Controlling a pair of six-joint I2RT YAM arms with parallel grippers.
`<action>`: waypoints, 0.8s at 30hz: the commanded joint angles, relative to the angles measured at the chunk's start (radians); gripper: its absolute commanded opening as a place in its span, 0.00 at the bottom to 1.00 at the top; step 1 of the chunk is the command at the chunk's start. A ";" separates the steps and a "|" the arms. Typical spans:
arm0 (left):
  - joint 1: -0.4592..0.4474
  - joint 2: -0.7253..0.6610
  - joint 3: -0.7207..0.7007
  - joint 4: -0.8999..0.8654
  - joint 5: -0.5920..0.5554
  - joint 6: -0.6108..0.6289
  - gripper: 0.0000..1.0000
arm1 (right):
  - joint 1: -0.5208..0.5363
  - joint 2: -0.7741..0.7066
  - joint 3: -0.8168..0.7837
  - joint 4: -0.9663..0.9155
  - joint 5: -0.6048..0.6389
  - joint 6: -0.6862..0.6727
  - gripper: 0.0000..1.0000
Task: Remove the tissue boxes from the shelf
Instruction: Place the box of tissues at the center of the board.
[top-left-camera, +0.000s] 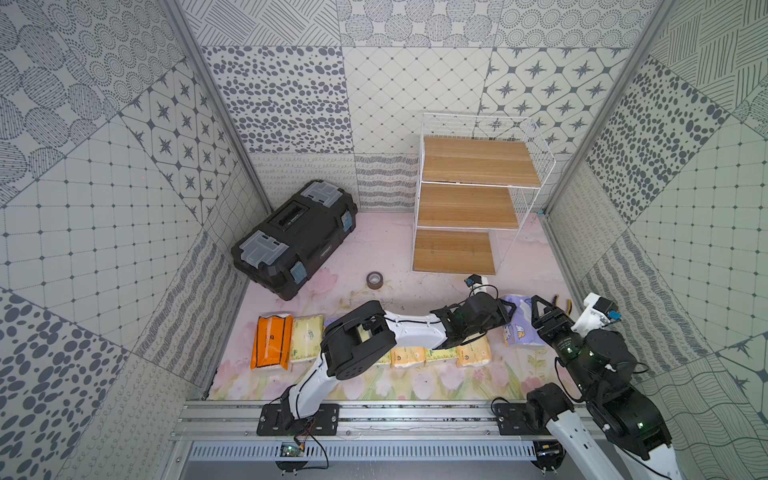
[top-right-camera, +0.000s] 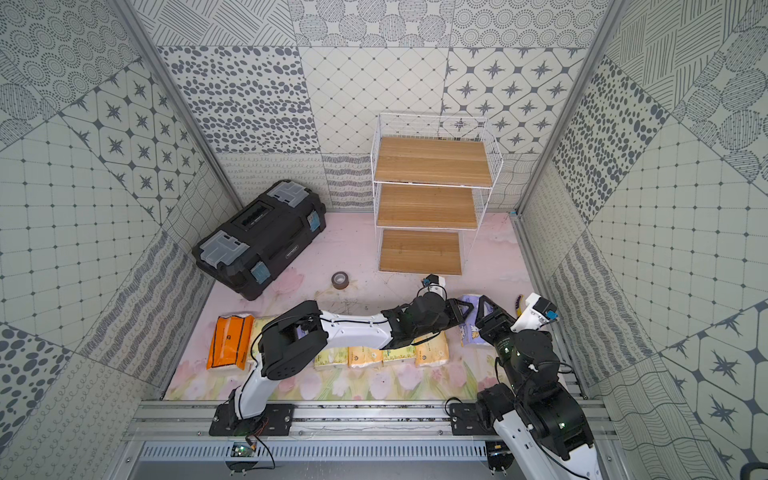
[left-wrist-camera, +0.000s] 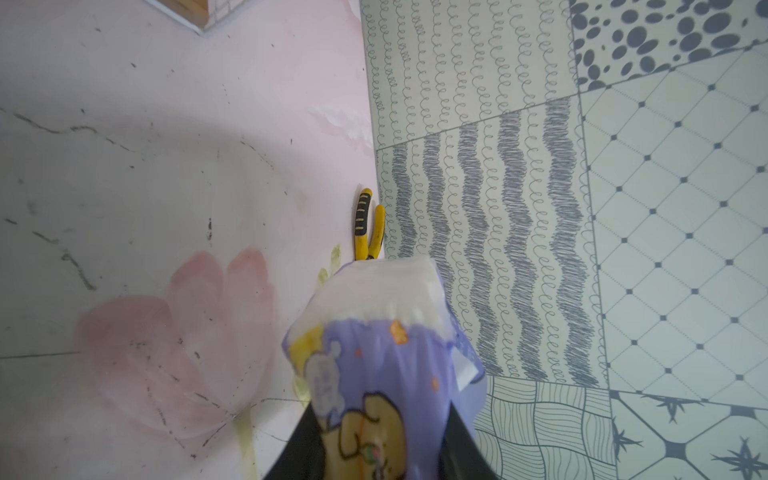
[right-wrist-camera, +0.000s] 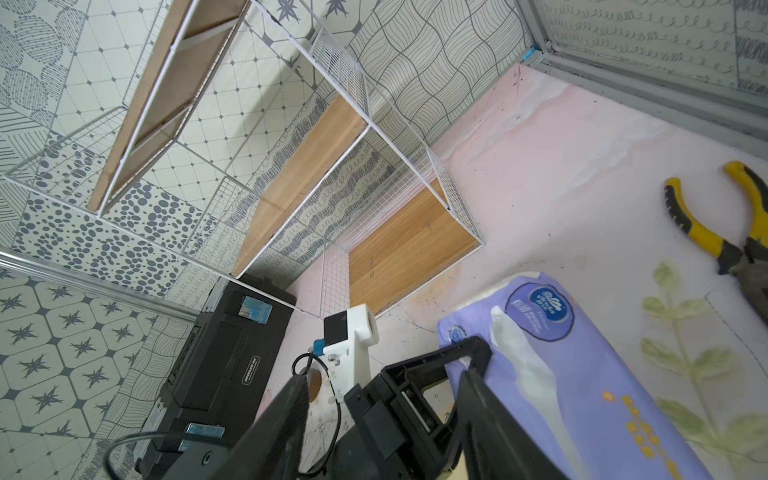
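The shelf (top-left-camera: 465, 208) (top-right-camera: 428, 208) stands at the back right, and all three of its wooden boards are bare. Several tissue boxes lie in a row on the floor mat near the front. An orange one (top-left-camera: 270, 343) is at the left end, then a pale yellow-green one (top-left-camera: 307, 338) and yellow-orange ones (top-left-camera: 407, 357), partly hidden under my left arm. At the right end is a purple tissue box (top-left-camera: 521, 332) (left-wrist-camera: 374, 353) (right-wrist-camera: 582, 374), and my left gripper (top-left-camera: 505, 311) (left-wrist-camera: 378, 436) is shut on it. My right gripper (top-left-camera: 542, 309) (right-wrist-camera: 382, 376) is open and empty, right beside that box.
A big black toolbox (top-left-camera: 295, 239) sits at the back left. A roll of tape (top-left-camera: 375, 279) lies in front of the shelf. Yellow-handled pliers (left-wrist-camera: 368, 224) (right-wrist-camera: 702, 232) lie against the right wall, just beyond the purple box. The two grippers are close together.
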 joint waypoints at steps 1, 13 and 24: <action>-0.018 0.072 0.109 -0.091 -0.012 0.083 0.29 | -0.004 -0.027 -0.012 -0.018 0.052 -0.006 0.61; -0.036 0.098 0.118 -0.164 -0.102 0.044 0.45 | -0.004 -0.032 -0.010 -0.037 0.092 -0.013 0.61; -0.041 -0.240 -0.168 -0.114 -0.362 0.185 0.88 | -0.004 -0.026 -0.045 -0.037 0.111 0.025 0.61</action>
